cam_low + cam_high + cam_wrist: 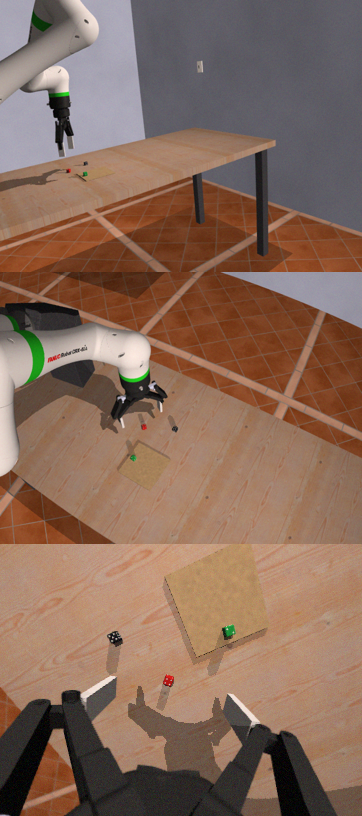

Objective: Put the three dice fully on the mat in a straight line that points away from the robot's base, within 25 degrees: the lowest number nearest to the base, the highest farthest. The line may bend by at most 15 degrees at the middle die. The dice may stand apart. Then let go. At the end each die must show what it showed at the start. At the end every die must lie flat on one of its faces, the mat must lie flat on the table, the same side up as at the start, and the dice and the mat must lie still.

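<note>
A tan square mat (144,465) lies flat on the wooden table. A green die (133,457) sits on the mat near the middle of its edge toward the robot; it also shows in the wrist view (229,631). A red die (143,427) and a black die (174,429) lie on the bare table beyond the mat. In the wrist view the red die (168,680) lies between the spread fingers, far below, and the black die (114,637) is off to the left. My gripper (141,415) hangs well above the table, wide open and empty.
The arm's dark shadow (32,180) falls on the table left of the dice. The table's far edge (222,374) runs behind the dice. The robot's dark base block (52,318) stands at the back left.
</note>
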Available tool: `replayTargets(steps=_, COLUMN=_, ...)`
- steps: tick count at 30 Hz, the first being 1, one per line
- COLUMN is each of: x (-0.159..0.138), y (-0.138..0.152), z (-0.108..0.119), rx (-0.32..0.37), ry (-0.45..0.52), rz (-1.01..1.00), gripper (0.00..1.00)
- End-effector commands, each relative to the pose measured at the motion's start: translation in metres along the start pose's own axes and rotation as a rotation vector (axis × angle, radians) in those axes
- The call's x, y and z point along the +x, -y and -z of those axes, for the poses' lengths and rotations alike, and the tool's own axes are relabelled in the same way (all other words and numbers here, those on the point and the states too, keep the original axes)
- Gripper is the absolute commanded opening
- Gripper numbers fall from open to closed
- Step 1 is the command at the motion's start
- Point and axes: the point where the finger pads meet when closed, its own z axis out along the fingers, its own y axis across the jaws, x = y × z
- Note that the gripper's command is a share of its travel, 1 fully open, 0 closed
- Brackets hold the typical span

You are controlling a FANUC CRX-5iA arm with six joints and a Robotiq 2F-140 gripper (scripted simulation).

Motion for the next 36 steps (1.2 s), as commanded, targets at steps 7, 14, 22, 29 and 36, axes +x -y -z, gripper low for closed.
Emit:
replayTargets(steps=7, x=-0.0099, y=0.0071, z=-0.0017, rx=0.008, ry=-0.018, rz=-0.21, gripper=1.0)
replayTargets(steps=14, x=-0.0102, y=0.0073, z=-0.0018, rx=0.008, ry=-0.018, rz=-0.215, gripper=0.19)
replayTargets(steps=22, x=-0.0102, y=0.0073, z=-0.0018, rx=0.008, ry=-0.018, rz=-0.215, gripper=0.19)
replayTargets(steps=29, x=-0.0102, y=0.0073, z=-0.0018, rx=0.008, ry=-0.018, rz=-0.215, gripper=0.19)
replayTargets(steps=36, x=-0.0102, y=0.0073, z=-0.0018, rx=0.008, ry=-0.018, rz=-0.215, gripper=0.19)
